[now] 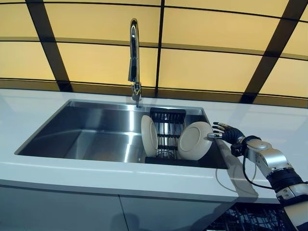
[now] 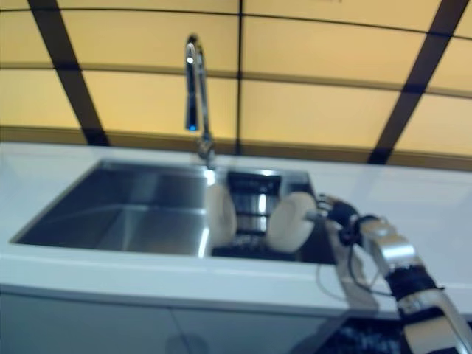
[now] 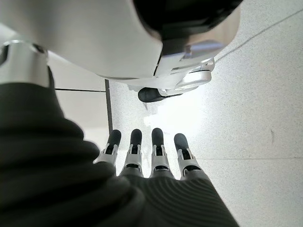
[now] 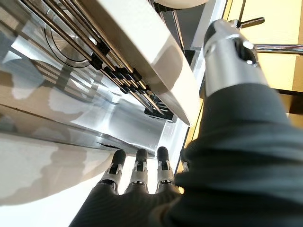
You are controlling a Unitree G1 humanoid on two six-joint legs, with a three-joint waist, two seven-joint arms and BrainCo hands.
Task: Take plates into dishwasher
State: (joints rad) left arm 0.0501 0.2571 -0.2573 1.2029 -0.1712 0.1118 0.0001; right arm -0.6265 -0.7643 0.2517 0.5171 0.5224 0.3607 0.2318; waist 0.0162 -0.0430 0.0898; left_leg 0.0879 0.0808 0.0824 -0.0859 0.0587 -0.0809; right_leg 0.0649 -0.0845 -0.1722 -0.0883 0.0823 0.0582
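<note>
Two cream plates stand on edge in a black rack (image 1: 167, 115) at the right end of the steel sink (image 1: 86, 130): a left plate (image 1: 148, 135) and a right plate (image 1: 195, 140). My right hand (image 1: 230, 134) is at the sink's right rim, right beside the right plate's edge, its fingers spread and straight. In the right wrist view the plate's rim (image 4: 156, 66) lies between the thumb (image 4: 227, 56) and the straight fingers (image 4: 138, 170), which are not closed on it. My left hand (image 3: 151, 156) shows only in its wrist view, open and hanging over the floor.
A tall faucet (image 1: 134, 53) stands behind the sink's middle. The white counter (image 1: 96, 175) runs around the sink. A dark dishwasher rack (image 1: 250, 219) shows below the counter at the lower right. The sink's left half holds nothing.
</note>
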